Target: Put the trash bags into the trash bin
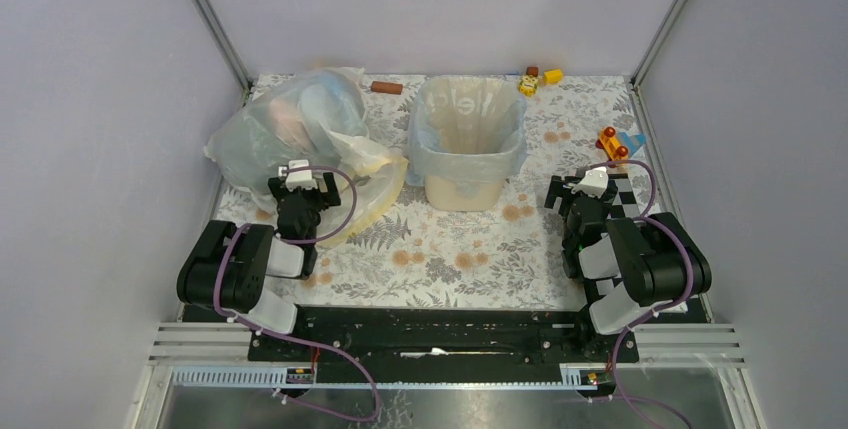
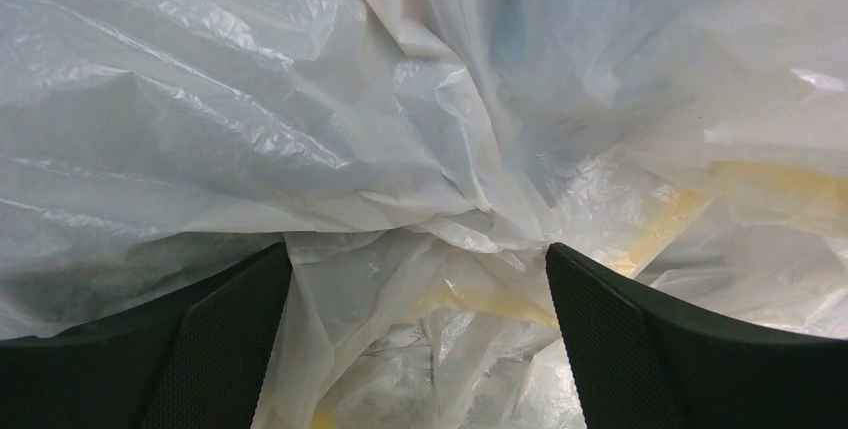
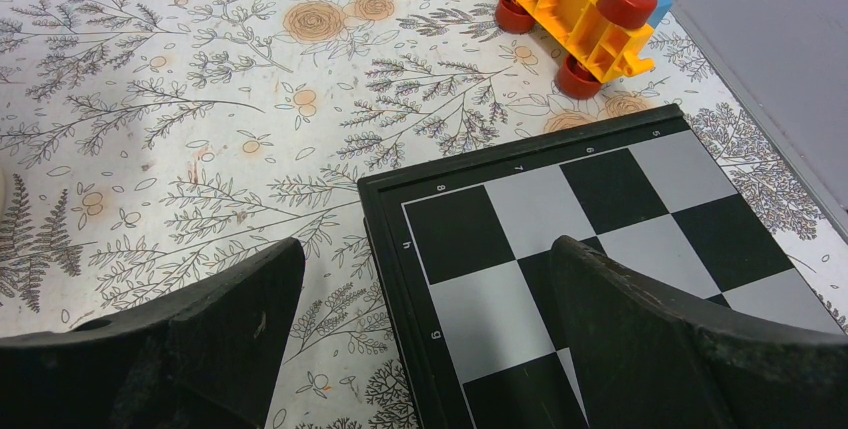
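The cream-beige trash bin (image 1: 463,187) stands upright at the middle of the table. A pale blue trash bag (image 1: 428,152) lines it, with its edge folded out over the rim. My left gripper (image 1: 303,187) stands open to the bin's left, against a heap of other plastic. In the left wrist view the left gripper (image 2: 418,254) shows only crinkled whitish and yellow film between its spread fingers, gripping nothing. My right gripper (image 1: 580,194) is open to the bin's right. In the right wrist view the right gripper (image 3: 425,249) hovers over a chessboard's edge, holding nothing.
A bulky clear whitish bag (image 1: 290,119) and a pale yellow bag (image 1: 372,189) lie left of the bin. A chessboard (image 3: 600,209) lies at the right, with an orange toy car (image 3: 585,9) beyond it. A brown cylinder (image 1: 386,87) and yellow toys (image 1: 537,79) sit along the back wall.
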You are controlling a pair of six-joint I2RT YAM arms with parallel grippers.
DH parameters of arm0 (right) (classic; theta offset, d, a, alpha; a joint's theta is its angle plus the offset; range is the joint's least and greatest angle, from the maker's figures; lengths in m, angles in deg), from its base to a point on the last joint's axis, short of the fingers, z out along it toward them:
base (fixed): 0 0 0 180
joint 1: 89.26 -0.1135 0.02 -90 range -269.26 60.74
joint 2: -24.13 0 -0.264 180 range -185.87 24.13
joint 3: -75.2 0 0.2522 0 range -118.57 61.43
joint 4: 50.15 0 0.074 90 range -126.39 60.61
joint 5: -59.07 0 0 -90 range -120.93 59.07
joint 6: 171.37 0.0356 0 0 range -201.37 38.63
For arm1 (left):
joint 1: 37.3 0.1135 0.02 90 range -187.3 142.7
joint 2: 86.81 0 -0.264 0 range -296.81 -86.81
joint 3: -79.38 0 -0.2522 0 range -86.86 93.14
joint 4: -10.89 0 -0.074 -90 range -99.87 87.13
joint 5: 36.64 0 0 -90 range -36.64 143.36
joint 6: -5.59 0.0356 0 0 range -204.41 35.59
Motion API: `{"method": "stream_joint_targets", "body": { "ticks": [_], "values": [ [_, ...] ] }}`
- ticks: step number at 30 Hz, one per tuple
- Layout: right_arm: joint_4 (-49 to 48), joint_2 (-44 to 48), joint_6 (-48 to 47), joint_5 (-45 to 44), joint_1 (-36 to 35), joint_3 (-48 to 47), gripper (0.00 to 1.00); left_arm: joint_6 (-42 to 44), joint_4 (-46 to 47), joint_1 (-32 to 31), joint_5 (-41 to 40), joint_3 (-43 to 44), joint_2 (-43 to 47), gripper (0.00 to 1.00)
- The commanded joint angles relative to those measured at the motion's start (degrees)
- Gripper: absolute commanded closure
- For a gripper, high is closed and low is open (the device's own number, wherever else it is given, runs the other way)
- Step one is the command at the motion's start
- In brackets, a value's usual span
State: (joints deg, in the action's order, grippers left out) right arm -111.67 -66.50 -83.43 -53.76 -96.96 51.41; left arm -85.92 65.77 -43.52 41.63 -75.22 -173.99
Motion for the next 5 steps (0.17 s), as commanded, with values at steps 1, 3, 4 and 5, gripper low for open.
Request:
{"method": "stream_joint_targets", "body": {
  "ticks": [1, 3, 4, 5],
  "values": [
    [-2.2, 1.0, 0.3, 0.2, 0.4, -1.1, 0.0, -0.6, 1.6, 0.3, 1.2, 1.5, 0.2, 0.01],
    [-2.2, 1.0, 0.3, 0.2, 0.4, -1.1, 0.0, -0.6, 1.6, 0.3, 1.2, 1.5, 0.2, 0.01],
    [-2.2, 1.0, 0.3, 0.2, 0.4, -1.1, 0.0, -0.6, 1.6, 0.3, 1.3, 1.5, 0.2, 0.01],
    [-2.2, 1.0, 0.3, 0.2, 0.4, -1.1, 0.0, -0.5, 1.6, 0.3, 1.3, 1.5, 0.2, 0.01]
  ]
}}
